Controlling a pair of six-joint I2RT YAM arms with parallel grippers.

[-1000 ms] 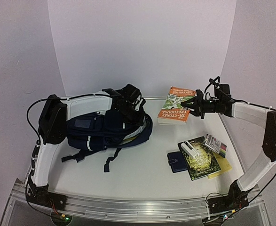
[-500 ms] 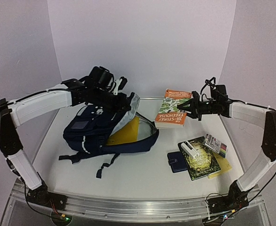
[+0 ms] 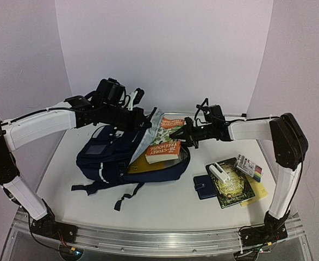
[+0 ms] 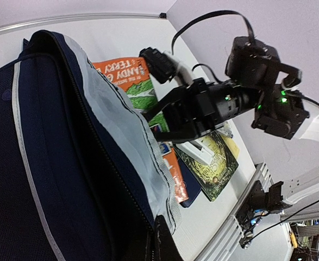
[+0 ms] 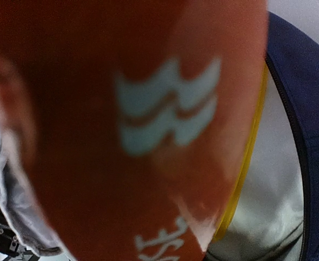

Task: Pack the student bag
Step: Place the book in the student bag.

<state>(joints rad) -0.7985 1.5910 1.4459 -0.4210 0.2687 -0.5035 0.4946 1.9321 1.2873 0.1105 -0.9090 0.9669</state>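
Your right gripper [image 3: 186,134] has carried the orange paperback [image 3: 164,140] leftward, and it now hangs tilted over the open student bag [image 3: 107,157], clamped by its edge. Your left gripper [image 3: 144,116] is pinched tight on the flap [image 3: 149,130], holding it up. The bag lies left of centre on the table [image 3: 164,201].

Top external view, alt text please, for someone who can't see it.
The right fingers hold an orange-and-green paperback book at the open mouth of a navy-blue striped fabric backpack, whose flap the left fingers hold up. A small navy wallet and dark green book lie nearby.
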